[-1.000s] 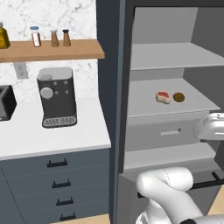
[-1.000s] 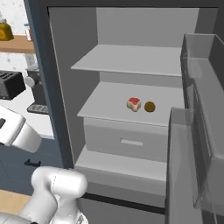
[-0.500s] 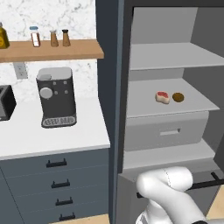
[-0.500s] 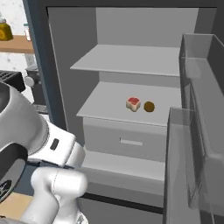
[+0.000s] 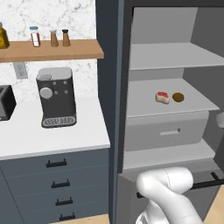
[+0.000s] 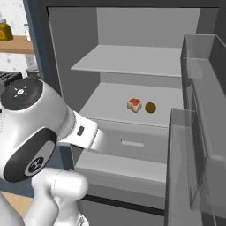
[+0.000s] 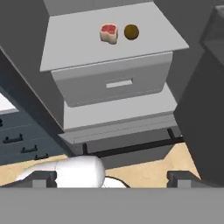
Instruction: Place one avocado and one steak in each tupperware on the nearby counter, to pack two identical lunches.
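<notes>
**Fridge open, food waiting on the shelf**

The steak (image 7: 109, 33) and the avocado (image 7: 131, 31) sit just beside each other on the middle fridge shelf (image 7: 74, 41), at about 12 o'clock in the hand view. The gripper (image 7: 112, 177) is well back from them, fingers spread wide and holding nothing. The round avocado could roll away if bumped. The white counter (image 5: 52, 135) is off to the left; I can't spot any tupperware there.

Fridge (image 5: 166, 61) stands open; door bins (image 6: 205, 132) at right. Drawer (image 5: 166, 131) below the middle shelf, closed. Coffee machine (image 5: 56, 97) upright, toaster (image 5: 6, 103) to its left. Wooden shelf (image 5: 52, 49) carries shakers (image 5: 59, 38) and oil bottle (image 5: 2, 37).
</notes>
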Tool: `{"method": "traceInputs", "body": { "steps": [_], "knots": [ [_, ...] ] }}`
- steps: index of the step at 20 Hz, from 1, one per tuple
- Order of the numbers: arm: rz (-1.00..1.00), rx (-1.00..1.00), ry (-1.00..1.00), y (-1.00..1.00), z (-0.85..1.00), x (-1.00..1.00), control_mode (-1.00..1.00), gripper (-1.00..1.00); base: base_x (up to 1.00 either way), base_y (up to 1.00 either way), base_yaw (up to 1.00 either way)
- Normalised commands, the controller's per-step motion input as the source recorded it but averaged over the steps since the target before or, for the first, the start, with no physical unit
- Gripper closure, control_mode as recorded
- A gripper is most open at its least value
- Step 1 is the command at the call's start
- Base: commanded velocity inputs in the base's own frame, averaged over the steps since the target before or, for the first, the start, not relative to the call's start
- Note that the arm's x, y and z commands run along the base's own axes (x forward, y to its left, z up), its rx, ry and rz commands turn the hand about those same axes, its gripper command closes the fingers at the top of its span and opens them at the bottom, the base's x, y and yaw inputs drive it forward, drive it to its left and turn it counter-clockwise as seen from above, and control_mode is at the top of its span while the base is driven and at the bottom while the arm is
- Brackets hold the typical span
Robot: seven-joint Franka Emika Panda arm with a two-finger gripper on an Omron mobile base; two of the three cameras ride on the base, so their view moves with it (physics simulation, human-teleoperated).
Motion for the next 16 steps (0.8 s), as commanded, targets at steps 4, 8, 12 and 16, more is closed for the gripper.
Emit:
{"method": "traceInputs", "body": {
  "steps": [4,8,12,16],
  "knots": [
    [-0.05,-0.01,0.07,-0.1,-0.4,1.0,-1.0,-1.0,0.0,0.0,0.0],
    [0.04,0.04,0.09,-0.53,-0.31,1.0,-1.0,-1.0,0.0,0.0,0.0],
    [0.08,-0.01,0.02,-0.37,-0.04,1.0,-1.0,-1.0,0.0,0.0,0.0],
    [0.1,-0.02,0.0,-0.07,-0.11,0.89,-1.0,-1.0,0.0,0.0,0.0]
  ]
}}
